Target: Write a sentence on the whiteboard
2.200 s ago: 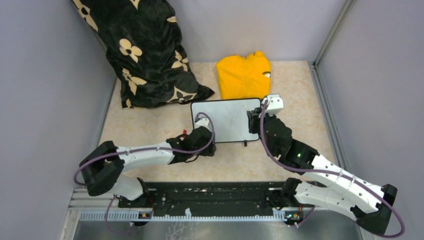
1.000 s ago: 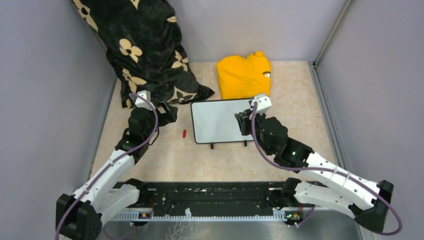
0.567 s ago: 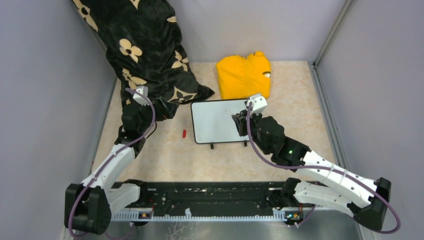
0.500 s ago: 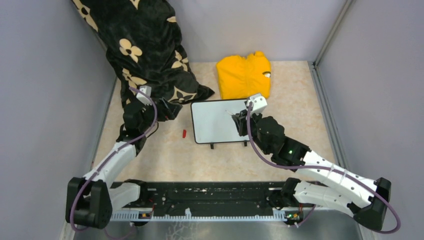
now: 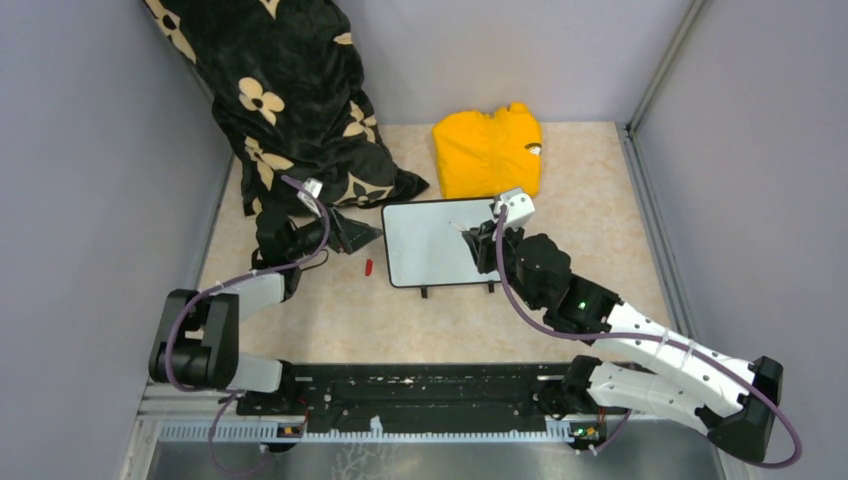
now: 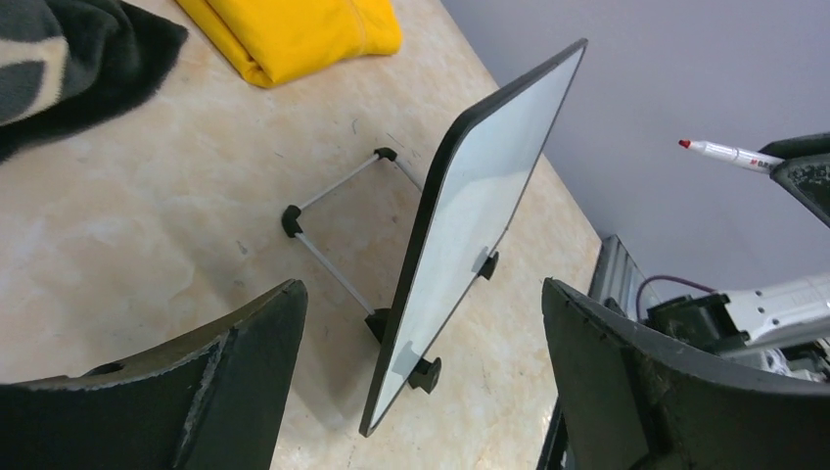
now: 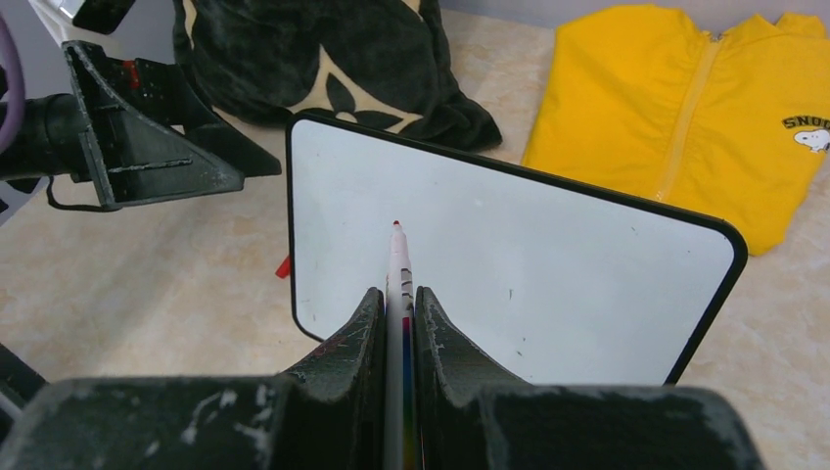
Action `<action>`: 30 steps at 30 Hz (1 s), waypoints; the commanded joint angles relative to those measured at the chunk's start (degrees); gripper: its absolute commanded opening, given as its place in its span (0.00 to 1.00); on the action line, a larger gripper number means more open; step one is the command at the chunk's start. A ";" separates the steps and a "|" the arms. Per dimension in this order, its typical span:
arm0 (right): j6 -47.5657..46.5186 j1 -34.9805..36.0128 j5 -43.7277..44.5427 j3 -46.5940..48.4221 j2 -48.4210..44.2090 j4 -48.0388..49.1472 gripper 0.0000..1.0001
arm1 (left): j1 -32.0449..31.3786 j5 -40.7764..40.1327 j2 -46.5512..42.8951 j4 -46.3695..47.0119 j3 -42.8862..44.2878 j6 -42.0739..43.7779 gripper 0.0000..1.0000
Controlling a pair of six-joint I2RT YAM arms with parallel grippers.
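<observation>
The whiteboard [image 5: 432, 245] stands tilted on its black feet at mid-table, and no sentence shows on its white face [image 7: 548, 264]. My right gripper [image 7: 396, 294] is shut on a white marker [image 7: 398, 259], whose uncapped red tip points at the left half of the board, well clear of its face. In the top view the right gripper [image 5: 480, 243] sits over the board's right part. My left gripper [image 5: 368, 233] is open, just left of the board's left edge. The left wrist view shows the board edge-on [image 6: 480, 196] ahead of the wide-apart left gripper [image 6: 421, 294].
A small red cap [image 5: 368, 267] lies on the table left of the board. A yellow garment [image 5: 488, 150] lies behind the board. A black blanket with cream flowers [image 5: 290, 110] is heaped at the back left. Grey walls enclose the table on three sides.
My left arm has swung from beside the black blanket rightward, bringing its open gripper up to the board's left edge. The right gripper with the marker has barely shifted.
</observation>
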 commanded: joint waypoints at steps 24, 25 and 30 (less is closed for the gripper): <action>2.43 0.35 -5.58 1.72 0.75 2.74 0.00 | 0.02 20.21 28.54 45.93 2.82 -10.89 0.60; 2.30 0.35 -5.61 1.84 0.99 2.69 0.00 | -0.15 20.55 29.25 47.08 2.94 -11.10 0.59; 1.81 0.33 -5.57 2.40 2.11 2.70 0.00 | -0.48 21.71 31.77 53.12 3.15 -11.61 0.56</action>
